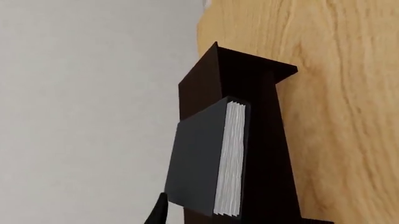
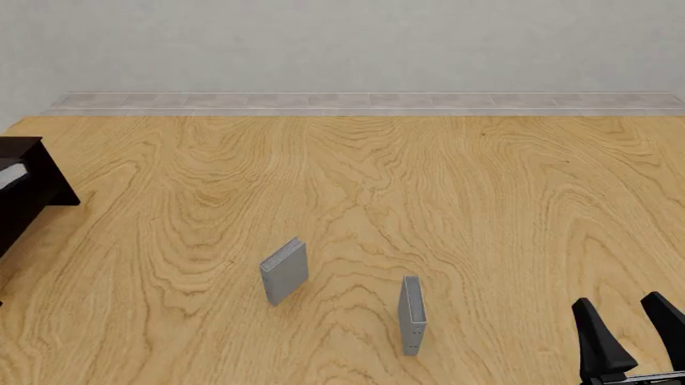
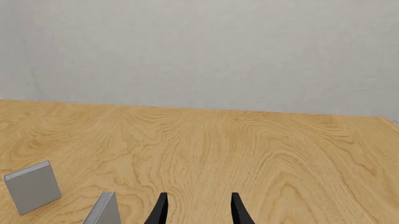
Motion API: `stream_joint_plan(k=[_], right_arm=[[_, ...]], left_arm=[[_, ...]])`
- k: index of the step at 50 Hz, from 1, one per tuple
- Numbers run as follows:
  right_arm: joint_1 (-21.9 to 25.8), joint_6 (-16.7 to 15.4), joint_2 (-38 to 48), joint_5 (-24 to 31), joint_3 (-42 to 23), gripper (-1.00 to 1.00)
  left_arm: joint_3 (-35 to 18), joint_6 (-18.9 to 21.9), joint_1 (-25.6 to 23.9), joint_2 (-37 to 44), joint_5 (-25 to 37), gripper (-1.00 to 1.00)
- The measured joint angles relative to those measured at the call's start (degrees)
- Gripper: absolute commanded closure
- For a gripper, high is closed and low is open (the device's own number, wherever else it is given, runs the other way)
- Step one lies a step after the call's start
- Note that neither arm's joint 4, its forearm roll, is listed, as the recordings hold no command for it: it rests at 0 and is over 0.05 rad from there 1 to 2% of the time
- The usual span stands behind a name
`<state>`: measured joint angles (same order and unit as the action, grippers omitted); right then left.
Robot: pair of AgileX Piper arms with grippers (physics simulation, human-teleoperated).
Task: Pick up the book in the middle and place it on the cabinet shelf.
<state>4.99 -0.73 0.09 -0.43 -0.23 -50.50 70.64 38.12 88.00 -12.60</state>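
Note:
The book (image 1: 199,158), dark-covered with white page edges, is in the dark cabinet shelf (image 1: 265,140). One black fingertip (image 1: 159,212) of my left gripper shows at the book's lower corner. The other finger is hidden, so I cannot tell whether the jaws hold the book. In the front view only a corner of the cabinet shelf (image 2: 32,196) shows at the far left edge, with a sliver of white pages (image 2: 9,173). My right gripper (image 2: 631,322) (image 3: 198,209) hovers open and empty at the table's near right.
Two small grey blocks stand on the wooden table (image 2: 428,200): one left of centre (image 2: 284,271) (image 3: 32,186), one nearer my right gripper (image 2: 412,315) (image 3: 104,212). A grey wall (image 2: 342,48) runs behind the table's far edge.

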Motion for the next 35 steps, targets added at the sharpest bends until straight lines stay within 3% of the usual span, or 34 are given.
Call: stream_joint_plan(k=[35], right_arm=[[0.0, 0.0, 0.0, 0.0, 0.0, -1.0]], left_arm=[[7.35, -1.29, -3.23, -8.33, 4.4, -1.0]])
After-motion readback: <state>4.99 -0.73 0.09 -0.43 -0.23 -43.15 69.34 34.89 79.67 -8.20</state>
